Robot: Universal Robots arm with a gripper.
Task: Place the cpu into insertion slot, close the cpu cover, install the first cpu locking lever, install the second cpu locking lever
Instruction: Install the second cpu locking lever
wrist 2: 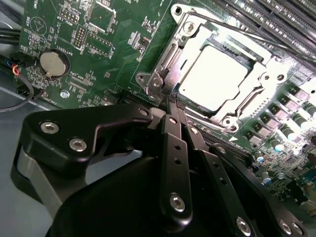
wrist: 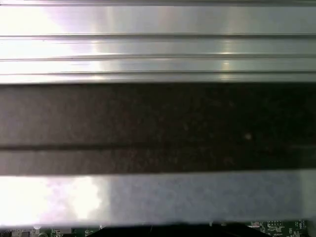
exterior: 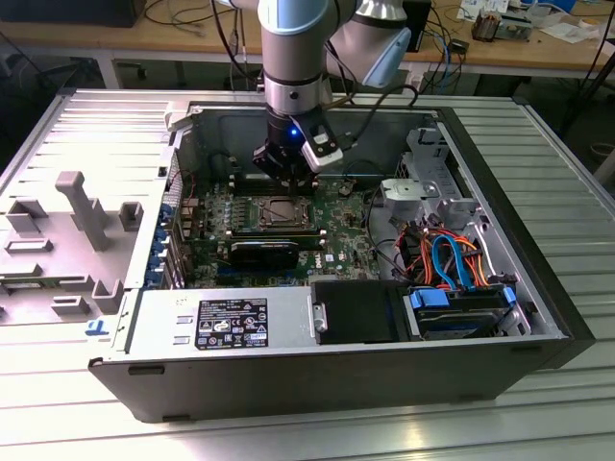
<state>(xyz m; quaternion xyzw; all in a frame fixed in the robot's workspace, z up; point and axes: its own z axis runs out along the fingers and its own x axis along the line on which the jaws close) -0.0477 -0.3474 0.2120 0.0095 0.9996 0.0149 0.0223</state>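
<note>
End effector (wrist 2: 174, 106) closed beside covered cpu (wrist 2: 213, 78).

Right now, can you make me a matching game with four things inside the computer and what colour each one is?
Things:
1. cpu
2. circuit board
3. tool
4. round coin battery

Colours:
A. green
B. black
C. bright silver-white square
D. dull silver circle

Pairs: 1-C, 2-A, 3-B, 4-D
</note>
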